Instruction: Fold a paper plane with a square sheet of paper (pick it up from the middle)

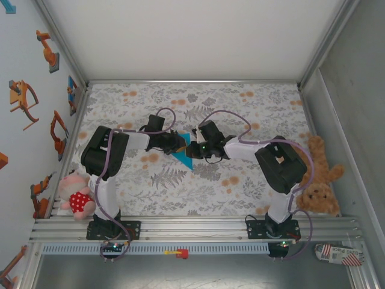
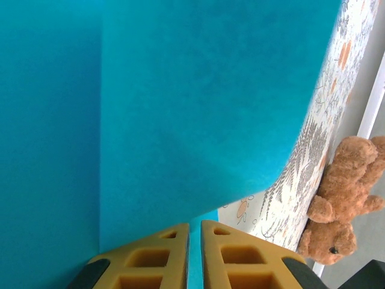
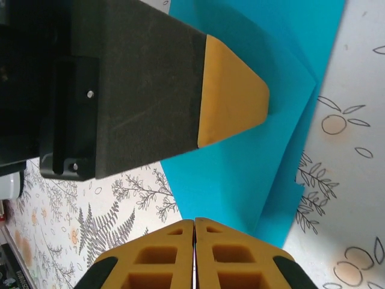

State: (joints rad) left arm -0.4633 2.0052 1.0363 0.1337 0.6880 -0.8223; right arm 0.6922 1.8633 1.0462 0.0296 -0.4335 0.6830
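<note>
The square sheet of paper (image 1: 184,158) is turquoise and partly folded into overlapping layers. It lies mid-table on the floral cloth between both grippers. My left gripper (image 1: 179,143) reaches in from the left. In the left wrist view the paper (image 2: 180,108) sits very close, and my left gripper (image 2: 195,224) is slightly open over it, with blue showing in the thin slit between the pads. In the right wrist view one left finger (image 3: 234,90) lies over the paper (image 3: 258,162). My right gripper (image 3: 194,220) is shut with its tips at the paper's near edge. Whether it pinches the paper is hidden.
A brown teddy bear (image 1: 319,180) (image 2: 343,192) leans at the right edge of the table. A pink plush toy (image 1: 77,195) sits near the left arm's base. The floral tablecloth (image 1: 240,108) covers the table, and enclosure walls stand on three sides.
</note>
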